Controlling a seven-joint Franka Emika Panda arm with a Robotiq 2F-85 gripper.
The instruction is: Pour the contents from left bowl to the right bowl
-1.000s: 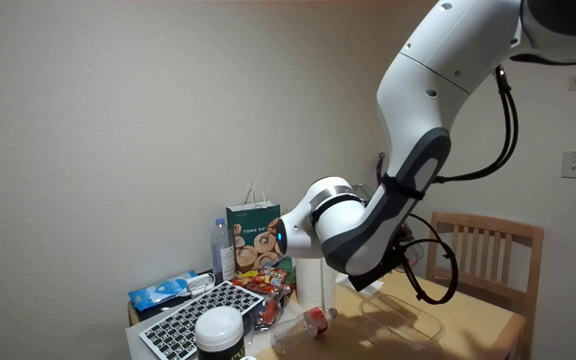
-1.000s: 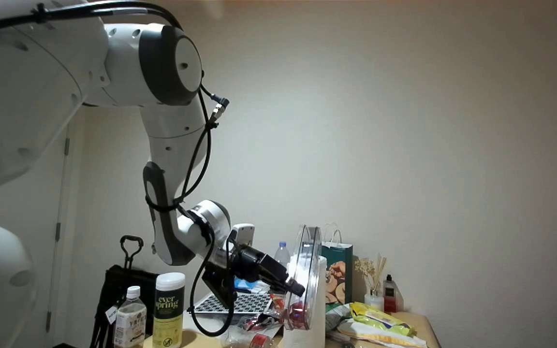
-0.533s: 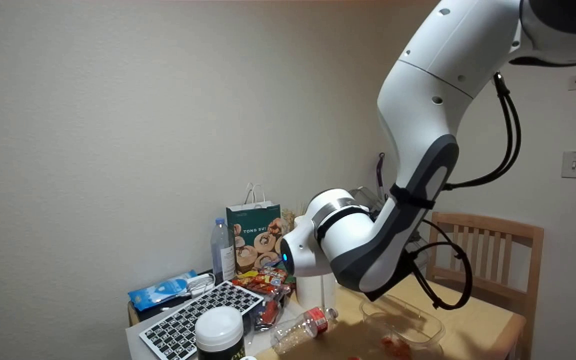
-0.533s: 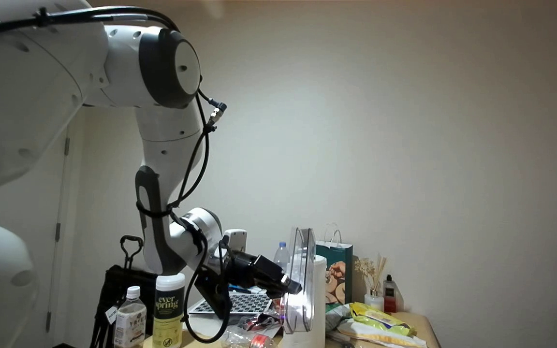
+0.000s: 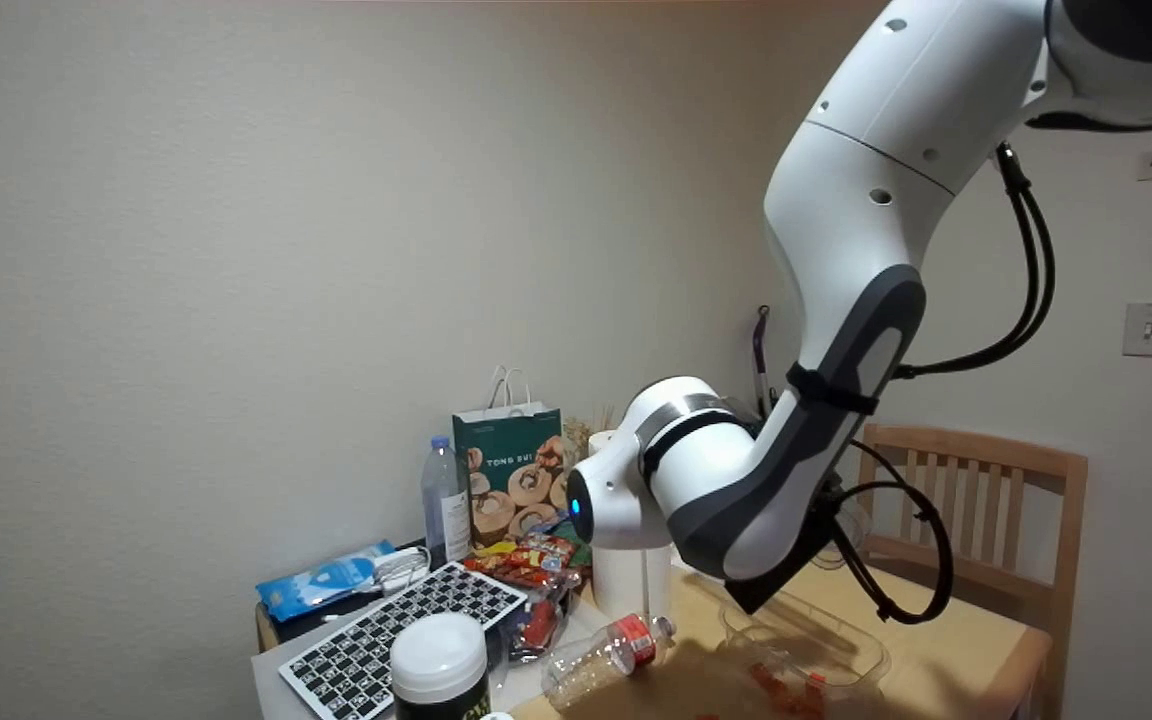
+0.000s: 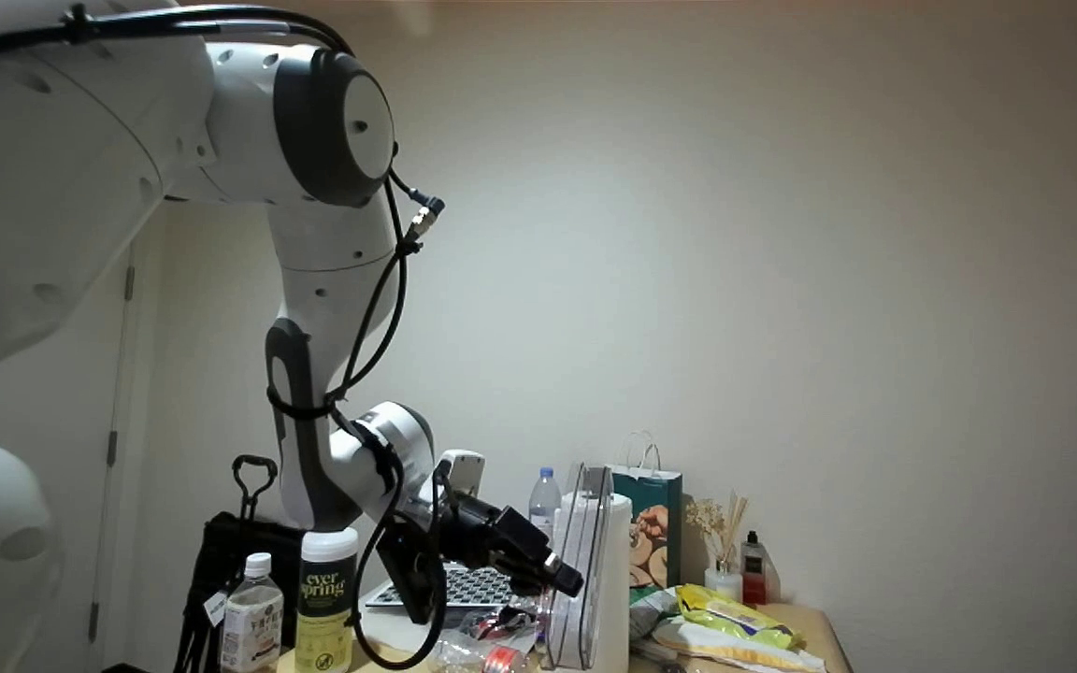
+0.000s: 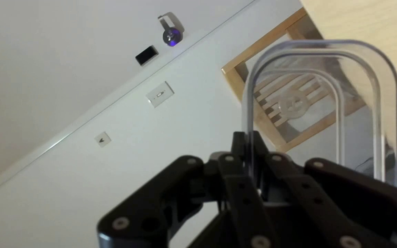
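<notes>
My gripper point(image 7: 252, 141) is shut on the rim of a clear plastic bowl point(image 7: 386, 103), which is turned up on its side with no contents visible in it. In an exterior view the gripper point(image 6: 568, 575) holds this bowl point(image 6: 585, 561) nearly vertical, in front of the paper towel roll. In an exterior view another clear bowl point(image 5: 871, 655) stands on the table below and beside the wrist. Red pieces point(image 5: 786, 690) show at its near end, apparently inside it. A further red bit point(image 5: 708, 717) shows at the bottom edge of that view.
A clear bottle with a red label point(image 5: 601, 655) lies on the table beside the standing bowl. A paper towel roll point(image 5: 628, 580), snack packets point(image 5: 531, 560), a checkered board point(image 5: 406, 635) and a white-lidded canister point(image 5: 439, 665) are nearby. A wooden chair point(image 5: 971, 500) stands behind the table.
The arm has lowered and the held bowl has tipped further. Red contents low in the held bowl a second ago are gone from it; red pieces now show at the standing bowl.
</notes>
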